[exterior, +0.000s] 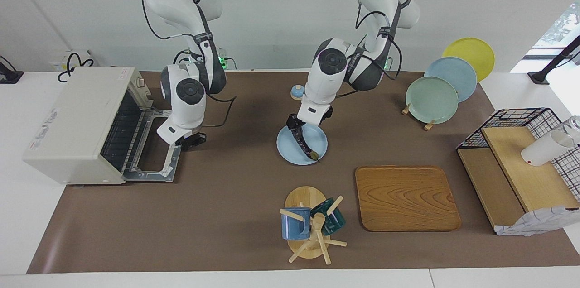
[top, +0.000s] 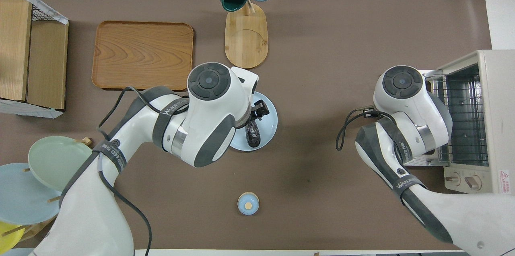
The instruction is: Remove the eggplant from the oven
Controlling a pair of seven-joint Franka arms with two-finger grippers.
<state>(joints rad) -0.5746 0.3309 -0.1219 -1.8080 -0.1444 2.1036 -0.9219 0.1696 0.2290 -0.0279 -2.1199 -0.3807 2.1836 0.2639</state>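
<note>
The eggplant (exterior: 307, 145) lies on a pale blue plate (exterior: 320, 136) in the middle of the desk, well apart from the oven (exterior: 77, 116), so by the look of it it is already out. Its thick end points toward the robots and its small stem tip away from them.

It looks light, long and thin, with a wrinkled dark skin. I judge it soft rather than stiff, so it would likely sag if lifted by one end and bruise under a hard squeeze. The skin may be a little slippery. The best hold seems to be across the thicker part near the middle, with the fingers on either side of its width and not on the stem.

The left hand (exterior: 293, 122) hangs over the thick end with its fingers spread wide, holding nothing. They do not touch the skin.

The oven stands at the right arm's end of the desk, its door (exterior: 154, 143) folded down flat and its rack bare. The right hand (exterior: 194, 140) waits just beside that door, fingers together on nothing.
</note>
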